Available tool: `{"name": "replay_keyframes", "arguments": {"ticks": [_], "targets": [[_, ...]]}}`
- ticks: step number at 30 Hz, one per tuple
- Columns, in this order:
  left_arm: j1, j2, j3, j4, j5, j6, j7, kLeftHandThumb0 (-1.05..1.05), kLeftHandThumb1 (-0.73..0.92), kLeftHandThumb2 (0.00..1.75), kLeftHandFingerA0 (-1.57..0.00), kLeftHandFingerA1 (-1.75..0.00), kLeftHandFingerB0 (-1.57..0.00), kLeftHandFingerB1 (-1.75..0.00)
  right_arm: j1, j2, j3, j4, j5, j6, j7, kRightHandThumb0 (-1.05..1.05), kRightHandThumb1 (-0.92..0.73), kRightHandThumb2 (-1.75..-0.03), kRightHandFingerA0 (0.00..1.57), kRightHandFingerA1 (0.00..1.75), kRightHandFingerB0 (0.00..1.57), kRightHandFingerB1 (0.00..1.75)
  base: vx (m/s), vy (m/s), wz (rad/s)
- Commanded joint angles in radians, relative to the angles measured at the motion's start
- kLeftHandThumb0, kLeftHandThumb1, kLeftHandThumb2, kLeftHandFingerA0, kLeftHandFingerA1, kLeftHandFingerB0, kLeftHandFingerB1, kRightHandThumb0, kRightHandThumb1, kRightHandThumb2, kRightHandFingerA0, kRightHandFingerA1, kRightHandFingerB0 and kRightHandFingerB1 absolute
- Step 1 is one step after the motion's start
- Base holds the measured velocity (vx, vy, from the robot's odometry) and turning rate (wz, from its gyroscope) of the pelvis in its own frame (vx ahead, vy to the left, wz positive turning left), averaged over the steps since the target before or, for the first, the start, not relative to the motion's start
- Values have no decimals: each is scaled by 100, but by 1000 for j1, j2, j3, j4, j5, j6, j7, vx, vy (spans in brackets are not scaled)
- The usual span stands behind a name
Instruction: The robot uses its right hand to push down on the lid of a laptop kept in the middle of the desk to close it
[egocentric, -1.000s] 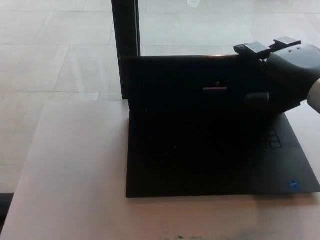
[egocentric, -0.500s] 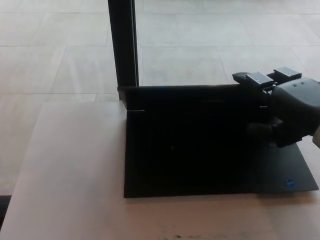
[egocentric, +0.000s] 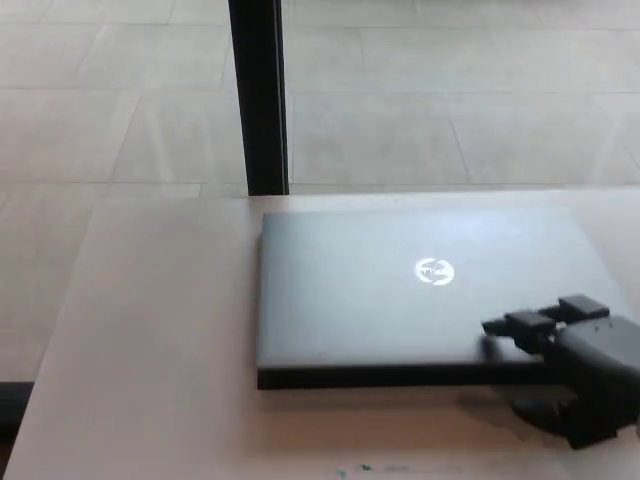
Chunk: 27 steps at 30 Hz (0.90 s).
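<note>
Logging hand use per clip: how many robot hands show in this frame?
1. The right hand sits at the lower right, its fingers over the nearly closed laptop's near right corner. The left hand is out of view.

desk (egocentric: 150, 330) pale, flat | laptop (egocentric: 400, 290) nearly closed, lying mid-desk

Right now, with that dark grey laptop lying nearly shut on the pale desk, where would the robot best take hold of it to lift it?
Probably the dark grey laptop's near front edge, coming from the robot's side. It lies nearly closed, that long edge shows a thin side face, and the right hand is already at its near right corner.
</note>
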Motion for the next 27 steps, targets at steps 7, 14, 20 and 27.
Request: {"name": "replay_keyframes", "arguments": {"ticks": [7,14,20,27], "targets": [[2,44,-18,6,-35,1,-12,-105,76,85,-17,-93,-4,-143,170,74,32,163,-54,125,83,-92,-92,-77,28,65,29,42,0,0,0],[1,46,-26,9,-36,-1,-3,-105,76,76,-12,-91,-2,-149,136,70,-17,187,-31,123,88,-100,-85,-90,30,70,26,46,0,0,0],[4,49,-24,11,-48,3,-8,-105,73,77,-12,-92,-3,-149,123,51,-79,149,9,107,125,-90,-92,-77,27,62,30,38,0,0,0],[-1,51,-24,21,-54,3,-11,-105,74,76,-11,-91,-2,-147,126,2,-322,9,237,67,216,-90,-92,-78,36,64,30,38,0,0,0]]}}
